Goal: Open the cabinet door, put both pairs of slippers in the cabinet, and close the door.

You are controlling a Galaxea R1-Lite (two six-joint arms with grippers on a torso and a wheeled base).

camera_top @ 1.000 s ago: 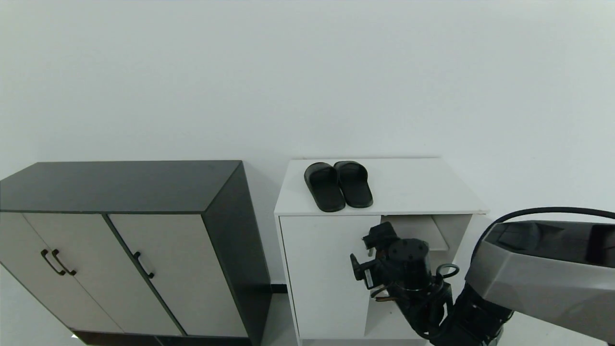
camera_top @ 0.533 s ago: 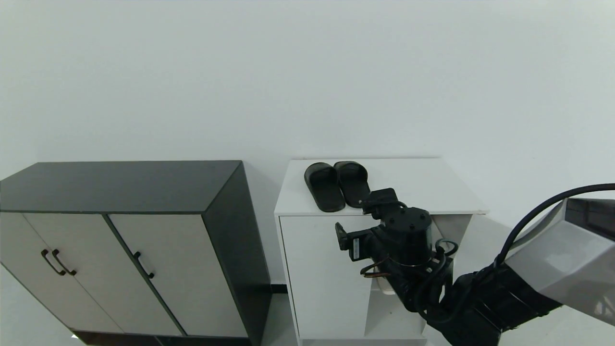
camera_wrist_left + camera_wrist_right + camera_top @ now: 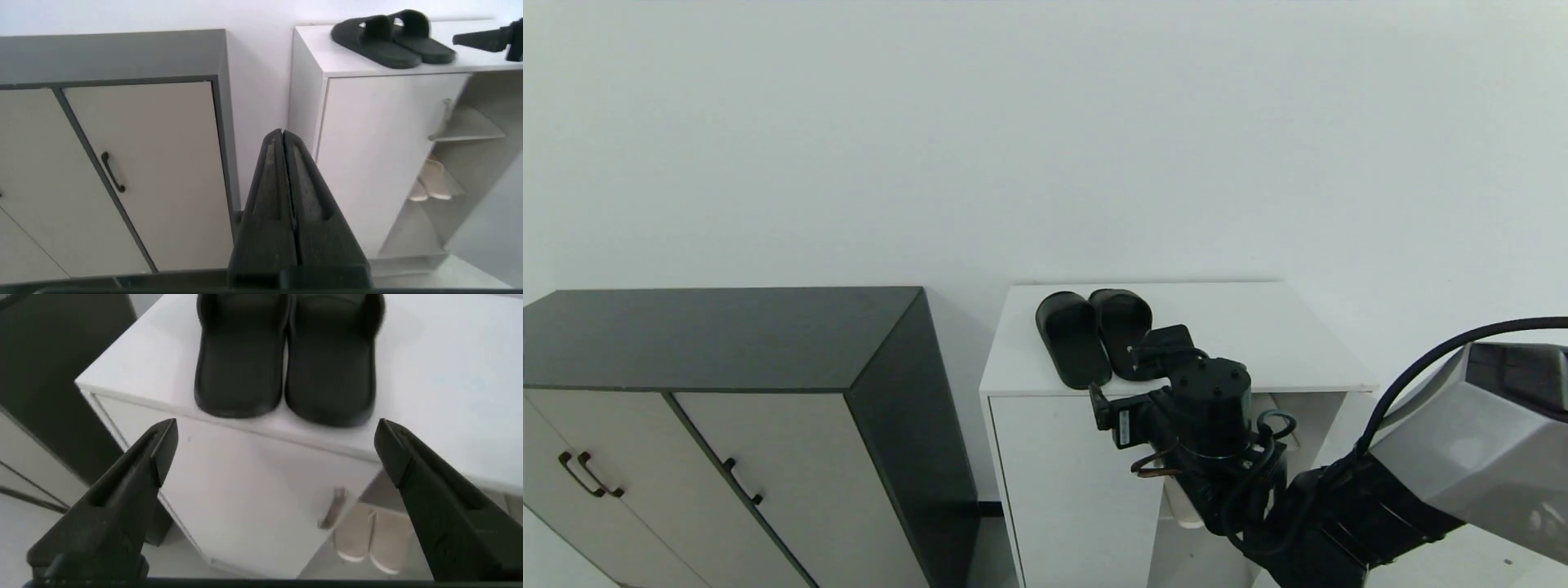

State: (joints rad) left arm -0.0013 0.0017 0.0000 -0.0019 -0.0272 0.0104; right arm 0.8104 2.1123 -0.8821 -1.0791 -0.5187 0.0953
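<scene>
Noted right hand (image 3: 278, 429) spread wide near black slippers (image 3: 1093, 333) atop white cabinet (image 3: 1258, 336); noted left hand (image 3: 283, 144) closed, empty.

**Black pair on top, pale pair inside**

Two black slippers (image 3: 1094, 336) lie side by side on top of the white cabinet (image 3: 1062, 490), toward its left front edge. The cabinet's right half stands open. Pale slippers (image 3: 433, 180), apparently beige, sit on a lower shelf.
</scene>
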